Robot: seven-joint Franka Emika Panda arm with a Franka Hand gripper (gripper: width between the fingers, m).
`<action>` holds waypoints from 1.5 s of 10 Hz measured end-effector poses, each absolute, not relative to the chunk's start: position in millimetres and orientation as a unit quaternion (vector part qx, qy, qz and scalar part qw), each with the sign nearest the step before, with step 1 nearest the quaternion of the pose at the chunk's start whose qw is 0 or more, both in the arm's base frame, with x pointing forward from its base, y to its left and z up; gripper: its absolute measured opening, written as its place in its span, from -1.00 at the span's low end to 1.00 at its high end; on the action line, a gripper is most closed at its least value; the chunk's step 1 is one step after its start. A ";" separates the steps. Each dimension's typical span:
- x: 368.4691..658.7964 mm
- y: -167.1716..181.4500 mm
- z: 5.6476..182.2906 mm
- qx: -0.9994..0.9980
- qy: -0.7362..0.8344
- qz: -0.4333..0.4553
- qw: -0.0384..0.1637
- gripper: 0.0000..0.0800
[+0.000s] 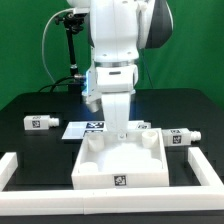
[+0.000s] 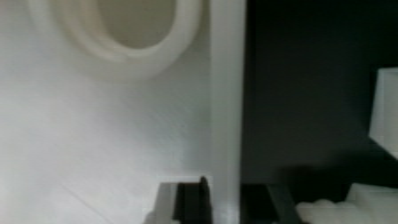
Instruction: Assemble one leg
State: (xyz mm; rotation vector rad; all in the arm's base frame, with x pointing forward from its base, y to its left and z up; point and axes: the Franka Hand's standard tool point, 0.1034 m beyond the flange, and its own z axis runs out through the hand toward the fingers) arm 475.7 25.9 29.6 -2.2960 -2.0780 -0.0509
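Exterior cam: off-arm, set across the table (image 1: 30, 100) from the arm (image 1: 113, 50), raised a bit and tilted down, facing it head-on; mid range, whole workspace in frame. Wrist cam: looks down along the gripper (image 2: 222, 205), very close to the panel (image 2: 98, 130). Soft focus, probably right over its raised rim, dark table beside it. Overlap: the panel's far edge under the arm, plus the table strip next to it
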 end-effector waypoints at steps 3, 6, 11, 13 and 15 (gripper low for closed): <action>478.9 41.8 23.4 -0.741 -0.671 -0.018 0.031 -0.86; 477.6 41.4 21.7 -0.742 -0.670 -0.017 0.032 -0.86; 499.7 49.6 12.9 -0.724 -0.688 -0.023 0.041 -0.86; 505.0 59.1 12.8 -0.727 -0.685 -0.022 0.046 -0.86; 504.5 59.6 13.1 -0.731 -0.680 -0.016 0.042 -0.86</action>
